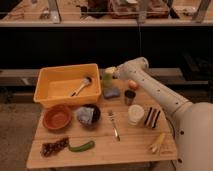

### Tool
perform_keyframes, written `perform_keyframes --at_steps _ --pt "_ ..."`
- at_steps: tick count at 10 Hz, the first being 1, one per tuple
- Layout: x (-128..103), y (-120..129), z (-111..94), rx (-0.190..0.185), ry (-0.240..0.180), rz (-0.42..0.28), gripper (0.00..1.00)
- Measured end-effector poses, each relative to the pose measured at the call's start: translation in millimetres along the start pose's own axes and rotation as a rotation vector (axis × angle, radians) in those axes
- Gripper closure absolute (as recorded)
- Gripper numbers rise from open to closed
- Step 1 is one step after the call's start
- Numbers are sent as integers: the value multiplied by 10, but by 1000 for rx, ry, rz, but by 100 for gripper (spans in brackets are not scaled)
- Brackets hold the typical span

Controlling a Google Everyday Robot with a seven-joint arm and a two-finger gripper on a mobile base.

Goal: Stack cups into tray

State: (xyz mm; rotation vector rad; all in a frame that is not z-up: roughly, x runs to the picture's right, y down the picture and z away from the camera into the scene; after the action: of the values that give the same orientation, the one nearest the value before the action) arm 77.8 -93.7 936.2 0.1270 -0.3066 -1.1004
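Note:
The yellow tray [50, 90] stands at the back left of the wooden table, with a brush [81, 86] lying inside it. The pale green cup [107, 79] stands upright just right of the tray's corner. My gripper [111, 72] is at the cup's top, reaching in from the right. The dark grey metal cup [130, 96] stands right of a blue sponge [111, 92]. The cream-white cup [135, 114] stands nearer the front, right of centre.
An orange-brown bowl [57, 116] and a dark bowl [89, 114] holding a grey cloth sit in front of the tray. A fork [114, 124], green vegetable [81, 146], dark snack [55, 146], banana [157, 142], striped block [152, 116] and orange fruit [133, 84] lie around.

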Motion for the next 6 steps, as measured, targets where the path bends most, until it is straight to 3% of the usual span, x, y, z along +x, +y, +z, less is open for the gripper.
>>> perform_keyframes --at_steps 6 --pt "-19 84 254 -56 -3 -5 20"
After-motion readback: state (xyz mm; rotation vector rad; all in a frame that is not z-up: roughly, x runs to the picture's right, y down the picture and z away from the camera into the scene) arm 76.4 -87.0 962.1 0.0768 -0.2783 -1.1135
